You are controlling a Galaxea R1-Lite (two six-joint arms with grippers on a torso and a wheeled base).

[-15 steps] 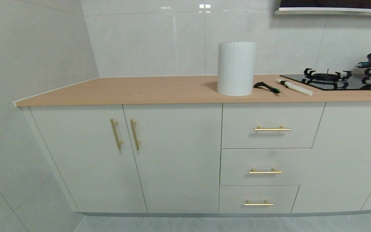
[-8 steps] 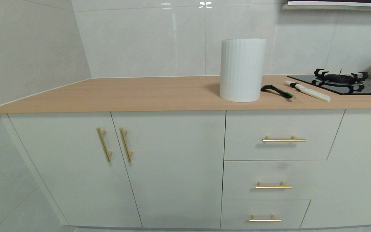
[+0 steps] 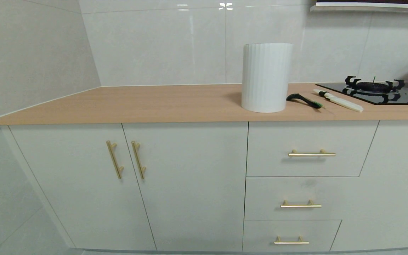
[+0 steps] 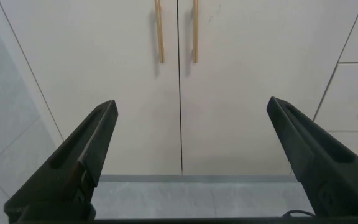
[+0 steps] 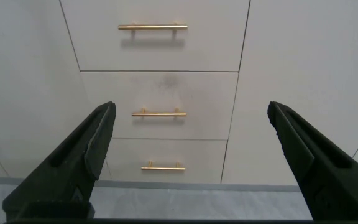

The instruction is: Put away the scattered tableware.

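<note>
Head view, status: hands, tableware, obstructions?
Left hand, right hand open, facing cabinet fronts. Black curved tool, white knife lie on wooden counter. White ribbed canister beside them.

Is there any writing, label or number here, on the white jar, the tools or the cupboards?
No readable text anywhere.
The white jar, cupboard doors and drawers are plain.
On the black tool and white tool beside the jar, any marks are too small to tell.
</note>
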